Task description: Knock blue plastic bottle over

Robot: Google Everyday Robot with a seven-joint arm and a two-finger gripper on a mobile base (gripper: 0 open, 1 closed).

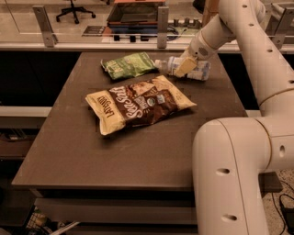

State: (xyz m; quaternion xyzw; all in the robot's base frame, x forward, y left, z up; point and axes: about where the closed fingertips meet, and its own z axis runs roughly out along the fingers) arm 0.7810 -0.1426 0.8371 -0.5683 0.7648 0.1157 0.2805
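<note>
Table [92,156], dark brown, flat and rectangular, fills the middle of the camera view. At its far right part lies the slim, clear, faintly bluish plastic bottle [201,71]. It is on its side, its white screw cap [159,63] pointing left and its white label on the end to the right.

The tan-tipped two-finger gripper [186,67] hangs at the bottle's middle and covers part of it. It touches the bottle, but whether the gripper is spread or closed cannot be told. The white, rounded robot arm [229,27] reaches down to it from the upper right, and a thick white arm segment [229,179] stands large in the lower right foreground.

Just left of the bottle's cap lies a crumpled green snack bag [128,65]. It is very near the cap, though contact is unclear. Nearer the camera, a large brown and cream chip bag [140,104] lies flat at a slant, apart from the bottle.

Behind the table runs a pale counter [92,45] with a dark tray [133,13] beyond it.
</note>
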